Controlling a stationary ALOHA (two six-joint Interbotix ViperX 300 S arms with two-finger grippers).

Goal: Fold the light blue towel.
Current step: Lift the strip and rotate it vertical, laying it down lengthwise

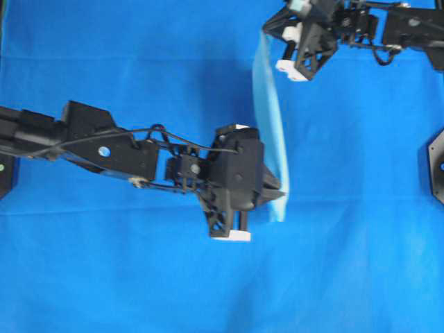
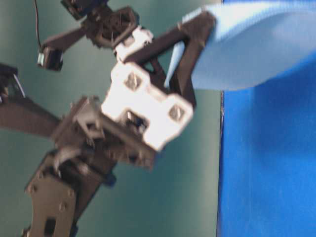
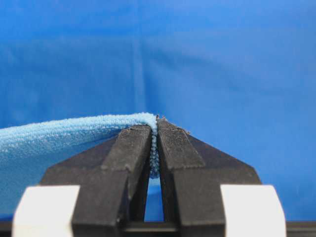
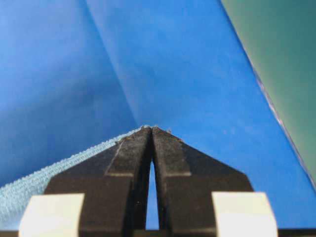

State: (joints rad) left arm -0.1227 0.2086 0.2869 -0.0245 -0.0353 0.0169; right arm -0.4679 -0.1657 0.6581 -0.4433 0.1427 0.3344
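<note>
The light blue towel (image 1: 270, 118) hangs above the table as a narrow, near-vertical strip stretched between my two grippers. My left gripper (image 1: 281, 196) is shut on its near end; in the left wrist view the towel (image 3: 59, 133) drapes off to the left from the pinched jaws of the left gripper (image 3: 154, 123). At the far end of the strip my right gripper (image 1: 267, 29) is also shut. The right wrist view shows the towel's hem (image 4: 39, 185) running from the closed tips of the right gripper (image 4: 151, 129). In the table-level view the towel (image 2: 256, 44) hangs from black fingers (image 2: 197, 39).
A royal-blue table covering (image 1: 104, 277) with faint creases lies under everything. A black mount (image 1: 437, 163) sits at the right edge. The covering's edge and a green surface (image 4: 286, 49) beyond it show in the right wrist view.
</note>
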